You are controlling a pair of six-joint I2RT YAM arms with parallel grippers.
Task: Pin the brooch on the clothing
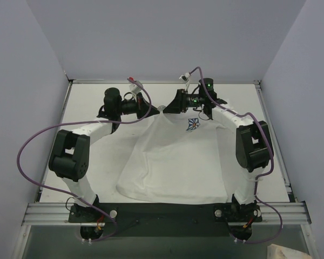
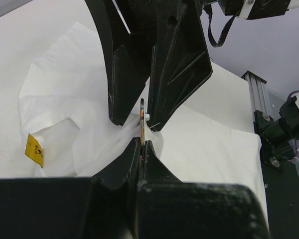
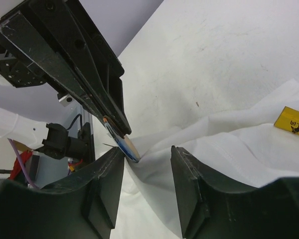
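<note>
step: pinning at far-centre collar | left gripper [image 2: 143, 145]: fingers pinching small round blue-and-orange brooch [image 2: 142, 119] edge-on at a raised fold of white short-sleeved T-shirt [image 1: 173, 162] on white counter [image 1: 86, 94] | right gripper [image 3: 147, 162]: fingers spread astride brooch | technique: close squarely, fabric trapped between.

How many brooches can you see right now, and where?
1. The brooch is pinched edge-on in the left end effector's tips, inside the open right end effector, at the T-shirt's bunched far edge. Folds could hide others.
</note>
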